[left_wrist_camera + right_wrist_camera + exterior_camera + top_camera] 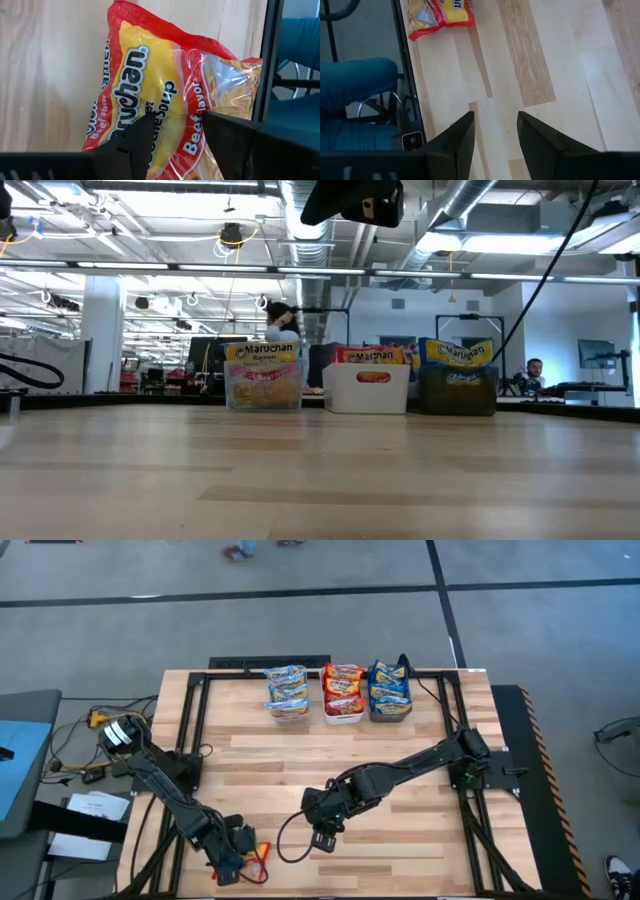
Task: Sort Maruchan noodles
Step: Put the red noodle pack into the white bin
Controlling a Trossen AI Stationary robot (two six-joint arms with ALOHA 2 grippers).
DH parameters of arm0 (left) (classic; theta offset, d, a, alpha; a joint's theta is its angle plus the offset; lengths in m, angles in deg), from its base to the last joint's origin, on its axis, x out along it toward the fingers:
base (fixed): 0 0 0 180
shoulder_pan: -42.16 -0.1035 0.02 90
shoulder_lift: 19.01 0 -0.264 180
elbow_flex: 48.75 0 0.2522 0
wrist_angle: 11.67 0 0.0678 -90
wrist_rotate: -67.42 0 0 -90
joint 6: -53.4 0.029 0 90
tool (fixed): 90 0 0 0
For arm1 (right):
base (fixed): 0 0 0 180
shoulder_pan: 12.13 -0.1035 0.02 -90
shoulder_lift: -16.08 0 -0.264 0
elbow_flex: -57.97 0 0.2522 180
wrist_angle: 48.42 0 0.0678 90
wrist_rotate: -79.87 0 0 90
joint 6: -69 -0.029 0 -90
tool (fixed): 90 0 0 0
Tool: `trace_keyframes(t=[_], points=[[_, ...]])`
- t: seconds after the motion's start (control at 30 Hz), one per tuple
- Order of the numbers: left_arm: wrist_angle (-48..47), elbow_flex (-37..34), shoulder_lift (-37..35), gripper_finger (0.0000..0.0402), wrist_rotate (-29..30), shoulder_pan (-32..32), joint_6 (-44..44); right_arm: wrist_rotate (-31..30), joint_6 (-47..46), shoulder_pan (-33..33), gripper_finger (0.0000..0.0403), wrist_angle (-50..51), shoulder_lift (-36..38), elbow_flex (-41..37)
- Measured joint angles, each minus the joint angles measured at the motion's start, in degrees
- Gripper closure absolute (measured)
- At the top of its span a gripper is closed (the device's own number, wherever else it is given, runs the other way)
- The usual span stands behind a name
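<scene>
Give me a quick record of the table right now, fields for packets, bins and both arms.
loose packet: one red packet near the table's front edge
bins: clear bin, white bin, dark bin in a row at the back, all holding packets
left gripper: at the red packet, fingers open astride it
right gripper: over bare wood mid-table, fingers open, empty

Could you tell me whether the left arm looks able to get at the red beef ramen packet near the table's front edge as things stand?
Probably yes. The left tool hangs right over the red packet with its fingers open on either side of it, nothing between. The right tool is open and off to the side, above bare table.
</scene>
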Motion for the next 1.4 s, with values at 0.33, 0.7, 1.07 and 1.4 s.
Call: trace_keyframes(t=[0.33, 0.7, 1.07, 1.4], points=[[-0.06, -0.25, 0.01, 0.0313, 6.87, -2.82, 3.81, -0.60, -6.18, -0.03, 0.0230, -0.13, 0.01, 0.00], [1.27, -0.39, 0.09, 0.0400, 10.66, -7.10, 13.50, -10.31, -11.43, 0.32, 0.0235, 7.51, 0.03, 0.00], [2.47, 0.19, -1.24, 0.0401, 17.53, -12.84, 23.50, -9.29, -4.69, 6.35, 0.0248, 17.46, 0.07, 0.00], [2.68, 2.76, -1.30, 0.0401, 19.84, -18.39, 31.32, 0.04, 10.32, 15.42, 0.0249, 21.52, 0.14, 0.00]])
